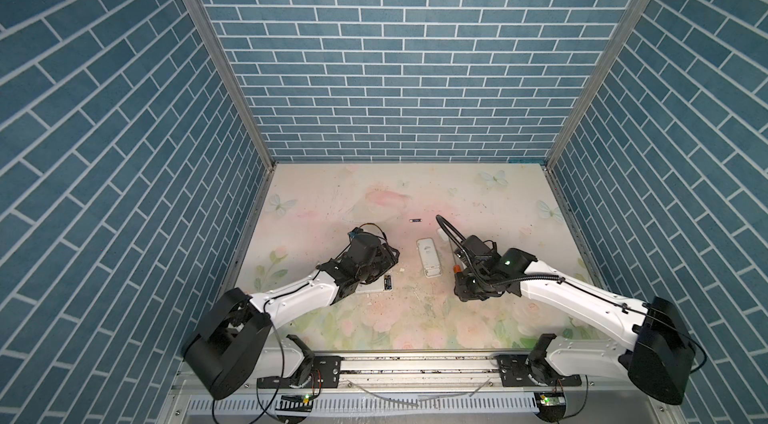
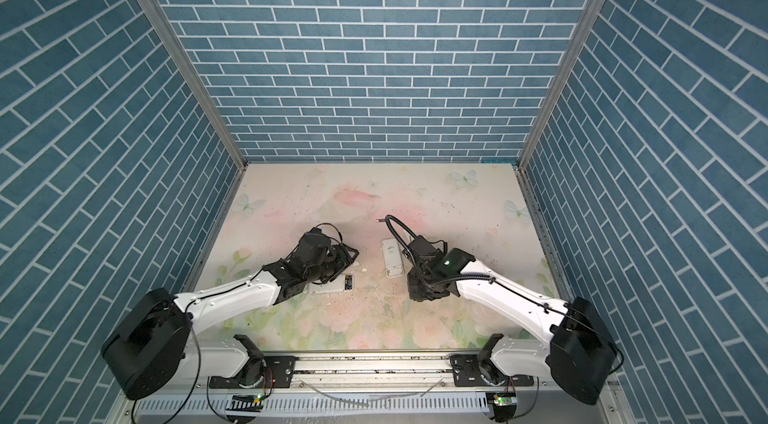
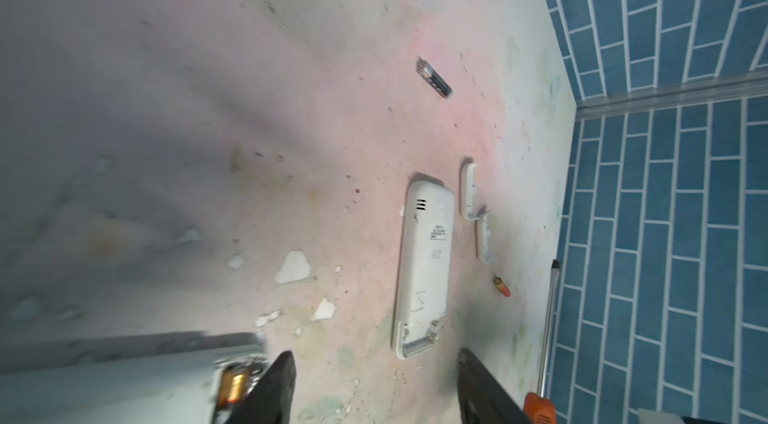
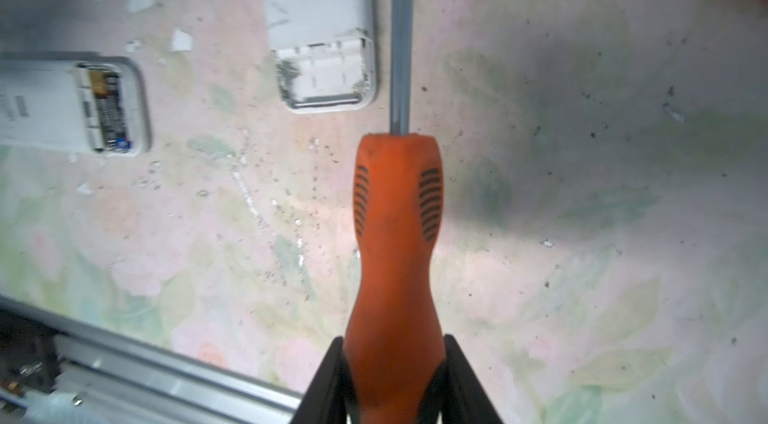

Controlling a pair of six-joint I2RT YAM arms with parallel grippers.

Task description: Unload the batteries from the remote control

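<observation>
The right claw (image 4: 394,359) clamps the orange screwdriver (image 4: 395,235) by its handle while the left claw (image 3: 375,353) gapes empty, batteries (image 3: 235,386) seated in the remote (image 3: 124,388) just beside it, a black battery (image 3: 434,78) loose well ahead on the worktop (image 3: 166,110).

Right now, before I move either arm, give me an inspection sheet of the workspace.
Surface: floral mat, scuffed and speckled.
Job's things: empty remote mid-mat; second remote with batteries inside; black battery and orange battery lying loose.
Clutter: two white covers; white chips.
Grippers: left gripper open, empty; right gripper shut on screwdriver.
Cables: black cable loop over the right wrist.
Surroundings: blue brick walls.
</observation>
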